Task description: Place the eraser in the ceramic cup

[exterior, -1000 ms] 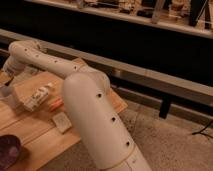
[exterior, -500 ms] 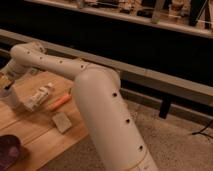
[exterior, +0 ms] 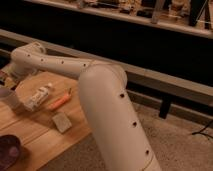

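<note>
Camera view: arm point(exterior: 60, 65) stretched over the table point(exterior: 40, 131)
Gripper point(exterior: 4, 78) at left edge near ceramic cup point(exterior: 11, 98), can't tell if open.

Gripper point(exterior: 4, 80) at far left edge over wooden table point(exterior: 42, 134), white tube point(exterior: 37, 96), orange pen point(exterior: 60, 101), beige block point(exterior: 62, 121)

the label on the white tube point(exterior: 37, 96) cannot be read; gripper point(exterior: 4, 81) at the left edge.

Hand point(exterior: 6, 80) far left; tube point(exterior: 37, 96) left of pen point(exterior: 60, 101)
</note>
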Controlling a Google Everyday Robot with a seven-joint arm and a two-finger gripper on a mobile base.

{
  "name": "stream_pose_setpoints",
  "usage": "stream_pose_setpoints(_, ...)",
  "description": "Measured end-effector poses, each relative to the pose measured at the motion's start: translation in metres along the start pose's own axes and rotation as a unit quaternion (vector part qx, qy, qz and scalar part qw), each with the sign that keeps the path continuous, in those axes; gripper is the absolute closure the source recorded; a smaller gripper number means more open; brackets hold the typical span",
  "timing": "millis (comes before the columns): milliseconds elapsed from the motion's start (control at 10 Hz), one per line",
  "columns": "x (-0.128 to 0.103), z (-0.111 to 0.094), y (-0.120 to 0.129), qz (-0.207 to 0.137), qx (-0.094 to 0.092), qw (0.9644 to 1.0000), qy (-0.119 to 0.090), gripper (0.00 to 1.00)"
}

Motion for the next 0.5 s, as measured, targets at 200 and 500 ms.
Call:
stream_pose_setpoints(200, -0.002, -0.004, 0.002, -0.013, 0.02, 0.9995, 0.019, 1.0)
stream_pose_setpoints(500, -0.019, -0.008, 0.019, 0.009, 0.009, 0.9999, 0.0, 1.0)
